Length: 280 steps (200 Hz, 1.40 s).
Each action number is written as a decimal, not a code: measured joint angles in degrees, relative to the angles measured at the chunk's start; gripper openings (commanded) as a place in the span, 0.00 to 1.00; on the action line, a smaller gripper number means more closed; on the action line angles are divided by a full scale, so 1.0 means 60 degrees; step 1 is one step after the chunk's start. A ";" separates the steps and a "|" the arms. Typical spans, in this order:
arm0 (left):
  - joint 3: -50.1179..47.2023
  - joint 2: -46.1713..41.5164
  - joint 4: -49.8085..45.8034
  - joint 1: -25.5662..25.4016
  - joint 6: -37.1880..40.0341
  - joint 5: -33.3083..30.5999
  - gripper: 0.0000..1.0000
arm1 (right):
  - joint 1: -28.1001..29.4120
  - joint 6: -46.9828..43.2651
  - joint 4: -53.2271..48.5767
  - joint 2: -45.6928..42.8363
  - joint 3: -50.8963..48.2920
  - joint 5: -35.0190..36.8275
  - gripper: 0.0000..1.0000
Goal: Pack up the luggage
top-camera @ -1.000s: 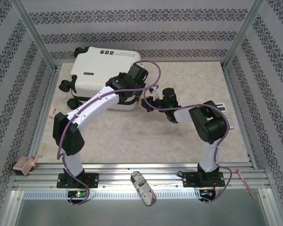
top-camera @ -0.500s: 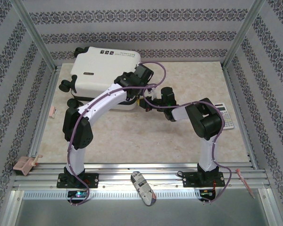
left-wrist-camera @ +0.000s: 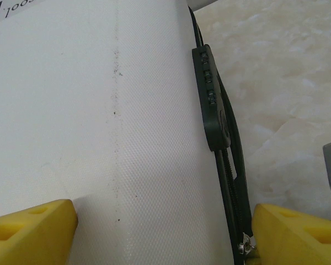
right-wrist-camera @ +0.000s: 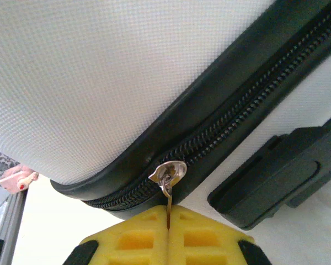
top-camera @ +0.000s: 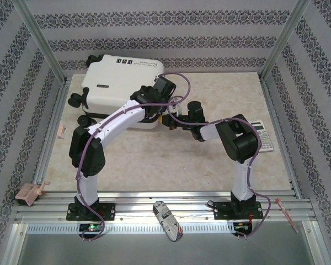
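Observation:
The luggage [top-camera: 116, 88], a white hard-shell suitcase, lies flat and closed at the back left of the table. My left gripper [left-wrist-camera: 165, 237] is open over its near right corner. One yellow finger [left-wrist-camera: 30, 232] is over the white shell [left-wrist-camera: 99, 110], the other [left-wrist-camera: 298, 234] just outside the black zipper band [left-wrist-camera: 231, 165]. My right gripper [right-wrist-camera: 168, 226] is shut on the metal zipper pull [right-wrist-camera: 168, 182], pinched between its yellow pads at the suitcase's rounded corner [right-wrist-camera: 99, 72]. From above, the right gripper [top-camera: 168, 118] sits against that same corner, beside the left gripper [top-camera: 154, 113].
A calculator [top-camera: 263, 135] lies at the table's right edge behind the right arm. A pink object [top-camera: 28, 191] sits on the left rail and a small pink piece [top-camera: 61, 131] by the left edge. A striped item [top-camera: 168, 220] lies on the front rail.
The right arm has swung slightly left, uncovering more of the calculator. The left arm's elbow has shifted right. Both grippers stay at the suitcase's corner, unchanged in opening.

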 measured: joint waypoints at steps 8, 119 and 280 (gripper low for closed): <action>-0.0087 -0.0058 0.0058 0.0022 -0.0022 0.0022 0.83 | 0.0007 0.0022 0.0000 0.0011 0.0025 -0.0066 0.00; -0.2503 -0.1796 0.0987 -0.0146 -0.0707 0.0299 0.78 | 0.1013 0.1133 0.0885 -0.0820 -0.1497 0.1071 0.00; -0.3799 -0.2087 0.3067 0.0062 -0.0845 0.0197 0.75 | 0.1002 -0.1111 -0.3461 -0.1632 0.0022 0.3774 0.00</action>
